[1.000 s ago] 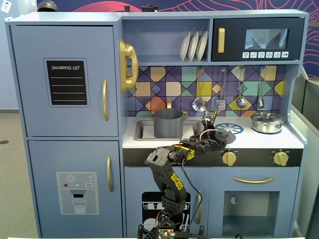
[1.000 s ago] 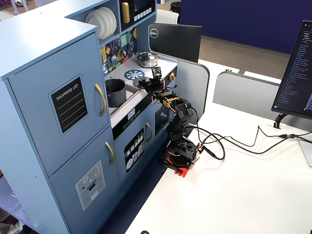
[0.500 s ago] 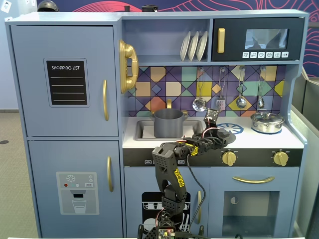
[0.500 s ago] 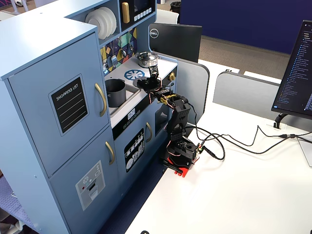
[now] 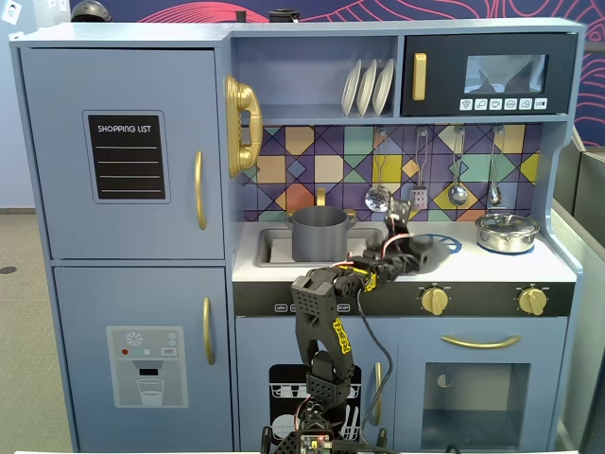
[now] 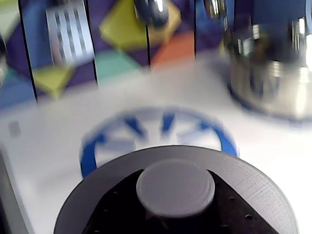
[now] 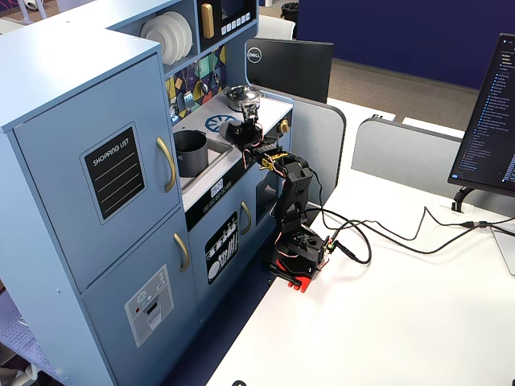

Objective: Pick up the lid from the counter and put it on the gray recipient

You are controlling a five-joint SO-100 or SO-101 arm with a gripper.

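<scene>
The lid (image 6: pixel 246 170) is a matte dark-gray disc with a round central knob (image 6: pixel 175 187). My gripper (image 6: pixel 175 200) is shut on that knob, with black fingers (image 6: pixel 117 207) on either side of it. In a fixed view the gripper (image 5: pixel 408 248) holds the lid (image 5: pixel 421 248) just above the counter, by the blue burner ring (image 6: pixel 156 131). The gray recipient (image 5: pixel 319 235) stands in the sink to the left, apart from the gripper. From the side view, the lid (image 7: pixel 232 129) sits right of the gray recipient (image 7: pixel 191 153).
A shiny silver pot with its own lid (image 5: pixel 507 232) stands on the counter's right side (image 6: pixel 268 78). Utensils (image 5: pixel 378 197) hang on the tiled back wall above the counter. Gold stove knobs (image 5: pixel 434 301) line the front edge. The arm's base (image 7: pixel 299 249) sits on the white table.
The gripper with the lid has risen slightly and shifted a little left, toward the back wall. The arm's elbow has moved up closer to the counter edge.
</scene>
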